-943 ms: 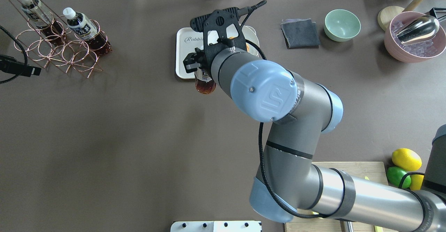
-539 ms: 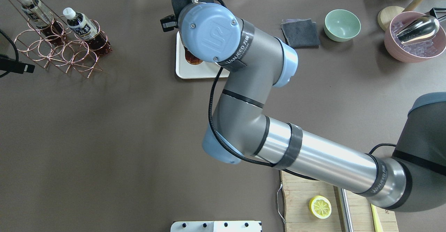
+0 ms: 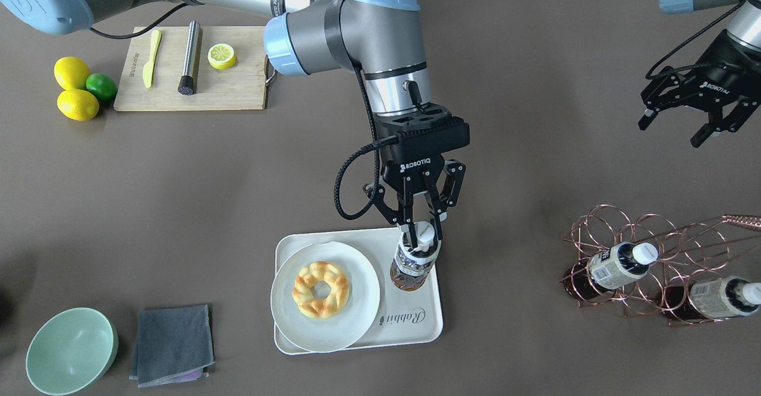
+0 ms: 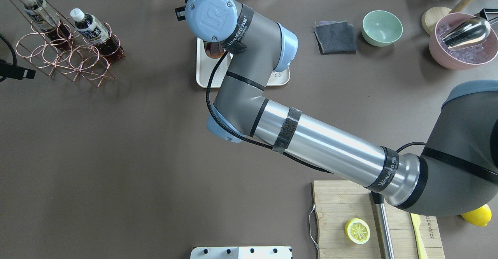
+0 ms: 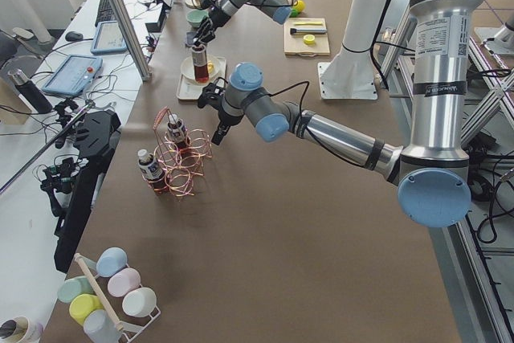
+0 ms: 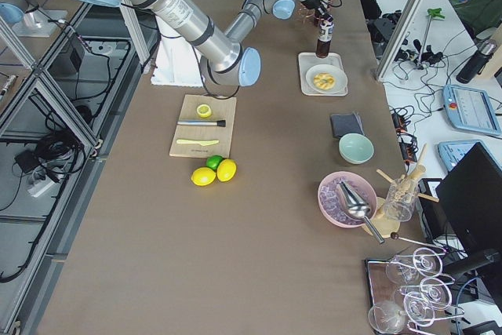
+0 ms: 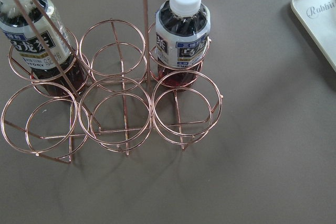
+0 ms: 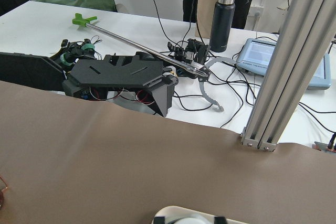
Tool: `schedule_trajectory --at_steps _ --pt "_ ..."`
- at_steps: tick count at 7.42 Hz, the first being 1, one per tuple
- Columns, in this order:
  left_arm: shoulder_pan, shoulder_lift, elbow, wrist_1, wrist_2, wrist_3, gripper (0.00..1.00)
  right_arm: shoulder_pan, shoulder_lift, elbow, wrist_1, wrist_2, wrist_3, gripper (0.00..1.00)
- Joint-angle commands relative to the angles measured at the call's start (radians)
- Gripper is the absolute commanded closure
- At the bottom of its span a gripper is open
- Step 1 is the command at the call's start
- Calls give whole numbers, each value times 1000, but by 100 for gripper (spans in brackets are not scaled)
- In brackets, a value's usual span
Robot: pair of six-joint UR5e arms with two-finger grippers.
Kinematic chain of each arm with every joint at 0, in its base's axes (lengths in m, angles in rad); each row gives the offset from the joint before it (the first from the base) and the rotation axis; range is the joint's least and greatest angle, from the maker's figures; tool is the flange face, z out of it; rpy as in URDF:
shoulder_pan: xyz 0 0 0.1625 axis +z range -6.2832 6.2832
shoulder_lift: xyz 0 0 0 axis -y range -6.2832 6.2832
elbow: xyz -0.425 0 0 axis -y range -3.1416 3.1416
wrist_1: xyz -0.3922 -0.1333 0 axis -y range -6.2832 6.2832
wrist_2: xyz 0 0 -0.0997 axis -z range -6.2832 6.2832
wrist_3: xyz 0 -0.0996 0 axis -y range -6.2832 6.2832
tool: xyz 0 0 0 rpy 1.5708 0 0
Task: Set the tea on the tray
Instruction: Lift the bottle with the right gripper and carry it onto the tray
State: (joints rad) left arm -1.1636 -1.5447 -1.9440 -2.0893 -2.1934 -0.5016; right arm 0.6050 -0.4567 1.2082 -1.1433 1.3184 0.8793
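My right gripper has its two fingers pinched in on the tea, holding it at the neck just under the white cap. The tea is upright. Its base is still in the air above the tray, over the narrow strip between the tray's rim and the round plate. The plate fills most of the tray and carries a doughnut. The script word on the tray lies just beside the tea, on the side away from my base.

My left gripper hangs over the bare worktop with its fingers spread wide and nothing between them, well apart from the tray. Near it stands the copper wire rack, with a second bottle and a third bottle lying tilted in its rings
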Motion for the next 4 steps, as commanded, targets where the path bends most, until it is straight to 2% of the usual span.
schedule_trajectory --at_steps 1,4 --pt "-1 -8 0 3 0 0 2 1 -2 -42 19 12 0 100" --pt "-1 -12 0 3 0 0 2 -13 -31 -47 56 12 1 100"
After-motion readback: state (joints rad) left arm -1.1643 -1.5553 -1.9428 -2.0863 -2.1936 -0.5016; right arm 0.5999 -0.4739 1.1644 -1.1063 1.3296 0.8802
